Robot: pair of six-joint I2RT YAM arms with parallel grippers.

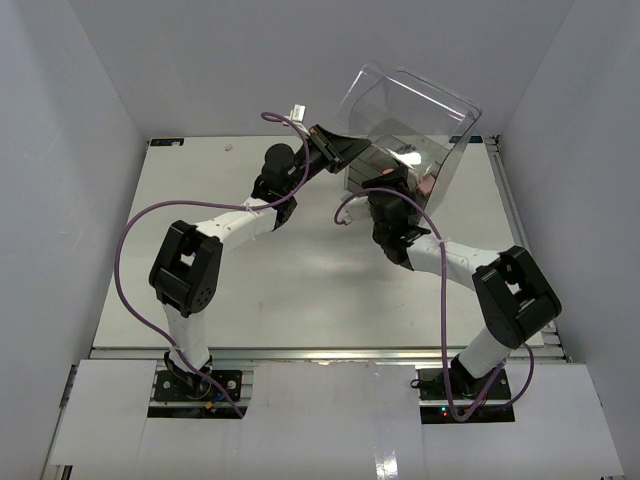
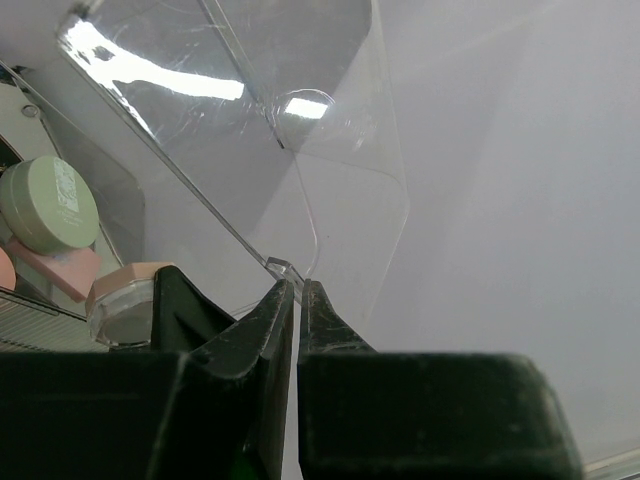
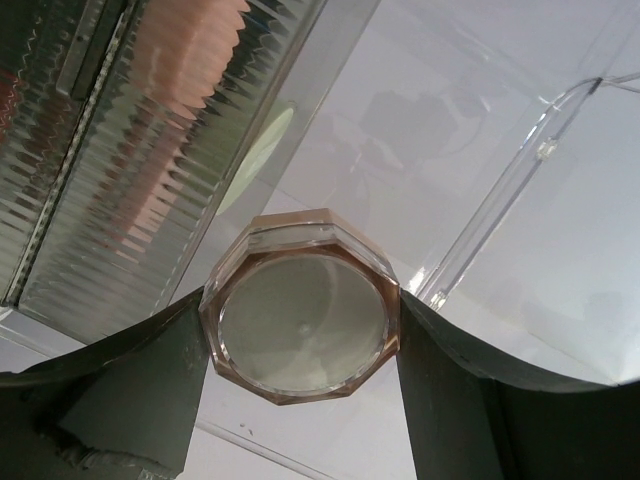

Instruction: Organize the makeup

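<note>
**Compact pinched at the box**

The right gripper (image 3: 300, 338) holds the pink-rimmed compact (image 3: 300, 300) squarely between its widely spread fingers, one pad on each side, up against the clear box (image 1: 440, 120). The left gripper (image 2: 297, 300) is clamped tight on the edge of a clear flap (image 2: 330, 150).

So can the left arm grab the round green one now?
Probably not. The left gripper is shut on the edge of the clear panel, so it is busy, and the green compact lies off to its side.
</note>
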